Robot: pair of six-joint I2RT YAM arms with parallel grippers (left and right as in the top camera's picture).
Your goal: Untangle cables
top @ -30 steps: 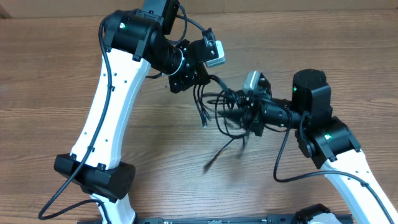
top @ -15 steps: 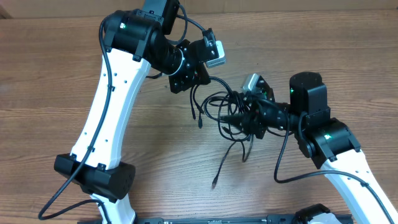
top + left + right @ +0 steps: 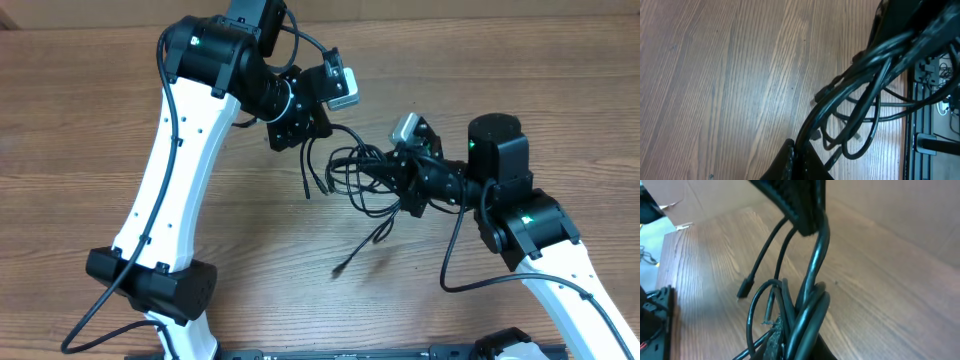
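Between my two grippers the cables [image 3: 352, 176] hang as a tangle of thin black loops above the wooden table [image 3: 80, 130]. My left gripper [image 3: 304, 132] is shut on the strands at the tangle's upper left. In the left wrist view its jaws [image 3: 799, 154] pinch one cord, and the cables [image 3: 865, 75] fan out to the upper right. At the tangle's right side, my right gripper [image 3: 397, 172] is shut on several strands [image 3: 810, 297]. One loose plug end [image 3: 340, 268] trails low toward the front; two short ends [image 3: 309, 190] dangle under the left gripper.
A black rail [image 3: 350, 352] runs along the table's front edge between the arm bases. The left arm's white links [image 3: 165, 170] cross the left half of the table. A brown cardboard wall [image 3: 900, 210] stands behind the table.
My right gripper has closed on the strands. The tangle shifted a little to the left, and the long loose plug end swung to the left.
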